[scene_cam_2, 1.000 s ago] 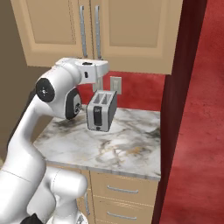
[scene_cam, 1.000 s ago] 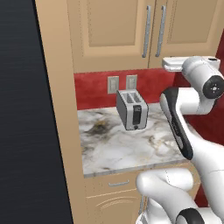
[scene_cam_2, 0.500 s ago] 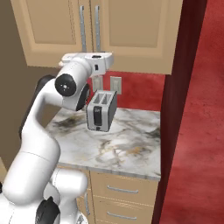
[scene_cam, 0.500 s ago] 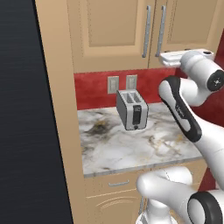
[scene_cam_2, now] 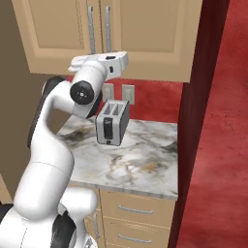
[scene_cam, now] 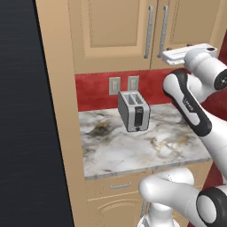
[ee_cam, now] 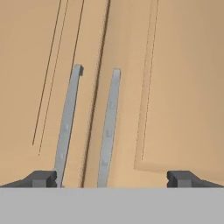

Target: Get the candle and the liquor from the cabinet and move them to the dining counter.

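The arm has risen, lifting the end effector [ee_cam: 112,178] from above the toaster [scene_cam: 134,110] on the marble surface [scene_cam: 133,146] to the closed cabinet [ee_cam: 166,87] handles [ee_cam: 108,127], jaws spread wide, empty. Candle and liquor presumably sit inside, hidden; opening a door comes next.

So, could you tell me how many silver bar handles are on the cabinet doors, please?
2. The left handle sits on the left door beside the centre seam, and the right handle sits on the right door just across that seam. Both doors of the cabinet are closed.
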Available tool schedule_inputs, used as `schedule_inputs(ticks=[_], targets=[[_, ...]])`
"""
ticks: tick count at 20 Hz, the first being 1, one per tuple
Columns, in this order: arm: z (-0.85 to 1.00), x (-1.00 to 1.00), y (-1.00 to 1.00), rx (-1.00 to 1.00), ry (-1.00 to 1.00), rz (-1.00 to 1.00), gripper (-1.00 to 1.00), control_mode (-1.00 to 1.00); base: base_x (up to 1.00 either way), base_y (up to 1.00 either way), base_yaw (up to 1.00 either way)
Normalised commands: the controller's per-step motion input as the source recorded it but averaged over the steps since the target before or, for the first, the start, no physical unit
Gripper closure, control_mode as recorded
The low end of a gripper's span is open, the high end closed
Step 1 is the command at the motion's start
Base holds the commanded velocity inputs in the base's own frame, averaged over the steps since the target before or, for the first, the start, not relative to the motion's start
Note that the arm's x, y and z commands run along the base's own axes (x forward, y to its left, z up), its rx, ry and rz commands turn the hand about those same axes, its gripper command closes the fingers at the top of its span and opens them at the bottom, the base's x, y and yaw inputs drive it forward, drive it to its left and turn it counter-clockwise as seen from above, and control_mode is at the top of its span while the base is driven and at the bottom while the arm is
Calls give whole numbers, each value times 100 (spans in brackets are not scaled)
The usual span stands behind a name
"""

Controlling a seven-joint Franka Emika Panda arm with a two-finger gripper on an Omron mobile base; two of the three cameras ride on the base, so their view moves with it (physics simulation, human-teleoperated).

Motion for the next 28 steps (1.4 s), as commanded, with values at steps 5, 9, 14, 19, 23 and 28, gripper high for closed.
schedule_inputs(ticks=[5, 9, 14, 19, 23, 28], targets=[[0, 1, 26, -8, -15, 0, -100, -100, 0, 0, 0], [1, 13, 9, -1, -5, 3, -100, -100, 0, 0, 0], [0, 22, 0, 0, 0, 8, -100, -100, 0, 0, 0], [4, 21, -5, 0, 0, 3, -100, -100, 0, 0, 0], [13, 9, -11, 0, 1, 0, -100, -100, 0, 0, 0], [13, 17, -1, 0, 6, 0, -100, -100, 0, 0, 0]])
